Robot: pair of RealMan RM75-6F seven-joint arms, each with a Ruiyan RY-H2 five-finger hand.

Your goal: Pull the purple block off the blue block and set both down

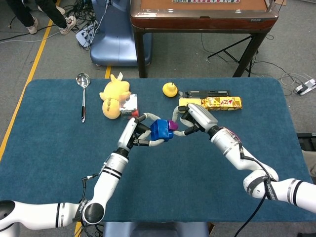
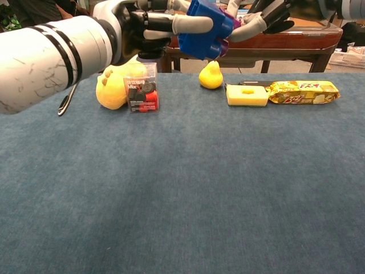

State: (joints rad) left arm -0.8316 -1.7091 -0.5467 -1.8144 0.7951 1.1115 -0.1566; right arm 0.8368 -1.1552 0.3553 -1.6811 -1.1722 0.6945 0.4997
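Note:
The blue block (image 1: pixel 160 130) is held up above the table's middle, and my left hand (image 1: pixel 139 132) grips it from the left. A purple block (image 1: pixel 172 126) is still joined to its right side, with my right hand (image 1: pixel 190 120) pinching it. In the chest view the blue block (image 2: pixel 204 24) hangs high near the top edge, well above the cloth. My left hand (image 2: pixel 149 25) holds it there, and fingers of my right hand (image 2: pixel 263 17) reach in from the right. Only a sliver of the purple block (image 2: pixel 223 47) shows there.
On the blue table cloth (image 1: pixel 163 187) at the back lie a ladle (image 1: pixel 83 96), a yellow plush toy (image 1: pixel 112 96), a small clear box (image 1: pixel 129 105), a yellow pear-like toy (image 1: pixel 170 89), a yellow sponge (image 2: pixel 247 95) and a snack packet (image 1: pixel 223 102). A wooden table (image 1: pixel 197 19) stands behind.

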